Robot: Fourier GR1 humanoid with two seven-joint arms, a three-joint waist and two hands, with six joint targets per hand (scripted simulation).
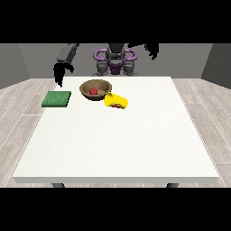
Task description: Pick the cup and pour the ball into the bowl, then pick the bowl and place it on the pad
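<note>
A brown bowl (95, 90) stands on the table's far side with a red ball (93, 91) inside it. Right next to it a yellow cup (116, 100) lies on its side, mouth toward the bowl, with something red showing low on its side wall. A flat green pad (57, 99) lies to the left of the bowl. The hand at the view's left (60, 72) hangs above the table's far left edge, behind the pad, with its fingers pointing down and nothing in them. The hand at the view's right (152, 49) is raised beside the robot's head, well above the table, and holds nothing.
The white table (117, 144) stretches toward the camera with its front edge near the bottom. The robot's torso (115, 61) stands behind the far edge. Wooden floor surrounds the table.
</note>
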